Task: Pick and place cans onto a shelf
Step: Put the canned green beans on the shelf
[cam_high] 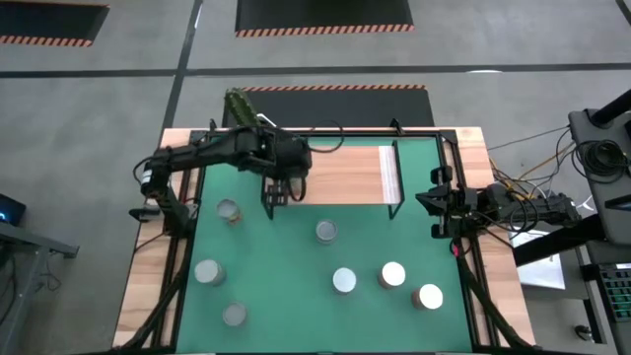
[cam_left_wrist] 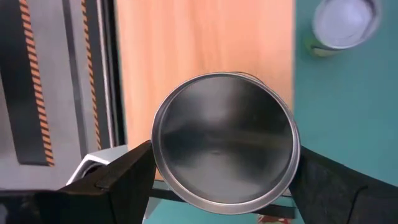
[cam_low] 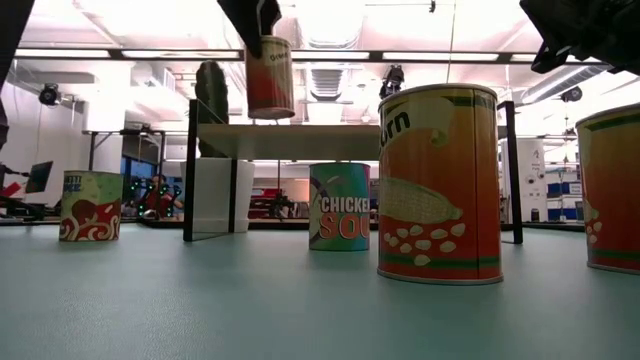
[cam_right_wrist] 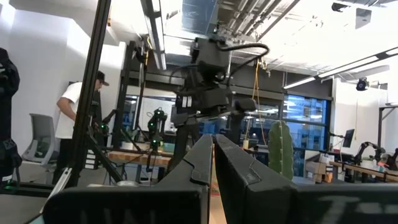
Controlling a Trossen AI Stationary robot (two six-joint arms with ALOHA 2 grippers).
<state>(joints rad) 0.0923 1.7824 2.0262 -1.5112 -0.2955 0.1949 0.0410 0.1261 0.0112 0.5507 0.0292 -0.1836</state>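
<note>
My left gripper (cam_high: 279, 192) is shut on a can with a red and white label (cam_low: 270, 78), held in the air by the left end of the shelf (cam_high: 340, 176), a little above its light-wood top (cam_low: 300, 140). The can's silvery top fills the left wrist view (cam_left_wrist: 224, 143). Several other cans stand upright on the green mat (cam_high: 296, 296), among them one at the left (cam_high: 229, 210) and one near the middle (cam_high: 326, 231). My right gripper (cam_high: 436, 202) waits shut and empty at the table's right edge (cam_right_wrist: 211, 163). My left gripper pinches the can between its two fingers, one finger (cam_left_wrist: 124, 177) on each side of the can's wall just under the top rim (cam_left_wrist: 163, 171). The fingers come from above, pointing down. The can hangs upright below them, lifted clear of the mat and the shelf.
A cactus (cam_high: 240, 104) in a white pot (cam_low: 215, 195) stands behind the shelf's left end. A corn can (cam_low: 438, 185) and a chicken soup can (cam_low: 340, 205) stand on the mat. Black frame bars (cam_high: 182, 256) run along the table's sides. A person (cam_right_wrist: 78, 118) stands beyond the table.
</note>
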